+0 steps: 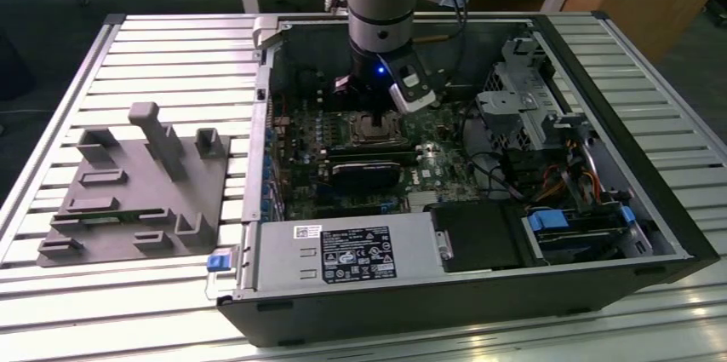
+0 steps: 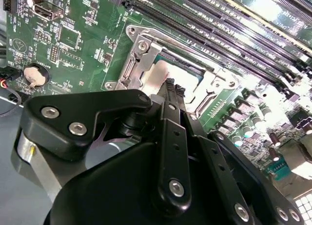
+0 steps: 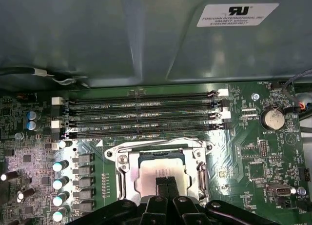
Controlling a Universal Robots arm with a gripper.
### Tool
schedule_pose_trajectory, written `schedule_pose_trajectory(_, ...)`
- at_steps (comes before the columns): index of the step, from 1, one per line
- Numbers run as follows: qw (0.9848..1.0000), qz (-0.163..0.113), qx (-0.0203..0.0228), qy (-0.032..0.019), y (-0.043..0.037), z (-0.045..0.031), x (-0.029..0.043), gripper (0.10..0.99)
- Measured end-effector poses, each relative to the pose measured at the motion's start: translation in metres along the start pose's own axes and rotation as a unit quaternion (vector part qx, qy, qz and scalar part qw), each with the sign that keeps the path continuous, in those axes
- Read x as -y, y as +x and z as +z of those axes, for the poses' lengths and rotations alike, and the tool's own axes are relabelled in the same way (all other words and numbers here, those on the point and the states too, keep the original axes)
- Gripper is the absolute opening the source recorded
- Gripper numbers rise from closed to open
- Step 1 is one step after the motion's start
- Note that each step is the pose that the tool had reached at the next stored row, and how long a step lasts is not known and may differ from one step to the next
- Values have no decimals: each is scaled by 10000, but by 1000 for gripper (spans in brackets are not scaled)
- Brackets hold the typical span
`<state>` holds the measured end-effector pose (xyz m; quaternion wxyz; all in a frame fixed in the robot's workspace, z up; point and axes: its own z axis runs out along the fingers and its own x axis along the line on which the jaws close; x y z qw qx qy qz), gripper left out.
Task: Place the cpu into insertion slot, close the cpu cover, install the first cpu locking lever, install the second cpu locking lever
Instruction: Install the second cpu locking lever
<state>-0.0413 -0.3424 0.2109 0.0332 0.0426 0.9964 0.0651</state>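
The cpu [image 3: 148, 178], a grey-silver square, lies flat in its socket on the green motherboard [image 3: 253, 156]; it also shows in the second wrist view [image 2: 158, 76]. A metal frame, the cpu cover [image 3: 163, 148], lies around it. I cannot tell how the locking levers stand. My gripper [image 3: 165, 182] hangs straight over the chip with its two black fingertips pressed together, at or just above the metal top, nothing visible between them. In the exterior view the gripper [image 1: 369, 117] sits inside the open computer case above the socket [image 1: 370, 130].
Long memory slots [image 3: 141, 112] run beside the socket, and a coin battery [image 3: 272, 118] sits near them. A black card [image 1: 366, 170], the power supply [image 1: 340, 251] and a drive cage [image 1: 523, 102] crowd the case. A grey fixture [image 1: 136, 187] lies at the exterior view's left.
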Motion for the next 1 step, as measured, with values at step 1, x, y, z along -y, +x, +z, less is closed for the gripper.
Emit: schedule_pose_trajectory(1, 10000, 0, 0, 0, 0, 0, 0, 106)
